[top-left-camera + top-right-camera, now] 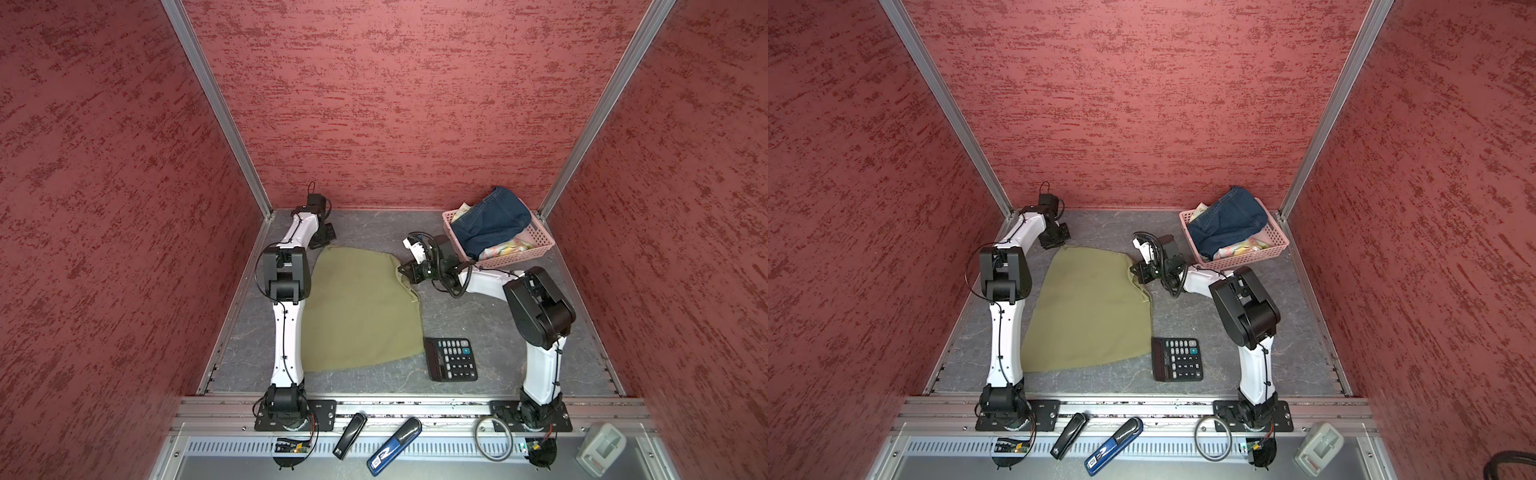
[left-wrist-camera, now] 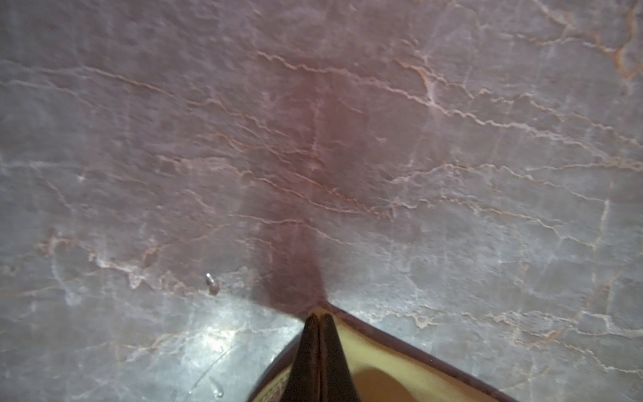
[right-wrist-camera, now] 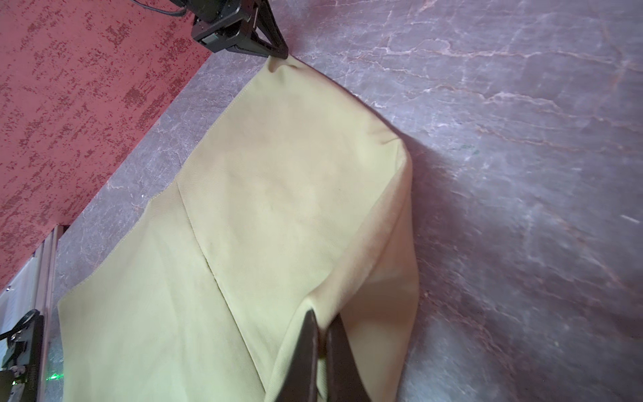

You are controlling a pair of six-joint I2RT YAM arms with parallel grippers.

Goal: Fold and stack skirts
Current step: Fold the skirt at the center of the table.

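Left gripper point(image 2: 319, 317) and right gripper point(image 3: 323, 318) clamp 2 olive-green skirt point(image 1: 361, 307) corners.

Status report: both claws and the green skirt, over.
Left claw shut on olive-green skirt corner. Right claw shut on opposite corner. Skirt lies spread out. Calculator close beside it.

In both top views, a grey marble-patterned tabletop point(image 1: 478, 316) sits inside a booth with red textured walls point(image 1: 415, 104) and aluminium corner posts point(image 1: 216, 108). A pink perforated plastic basket point(image 1: 509, 258) stands on the table at the far right, close to the corner. A black calculator point(image 1: 451, 359) lies flat, keys up, near the front edge and right of centre. Just past that edge, a metal rail point(image 1: 415, 409) runs from left to right. On the ledge beside it, from left to right, lie a black stapler point(image 1: 350, 435), a blue stapler point(image 1: 395, 446), a grey cable ring point(image 1: 477, 436) and a white plastic device point(image 1: 600, 451).
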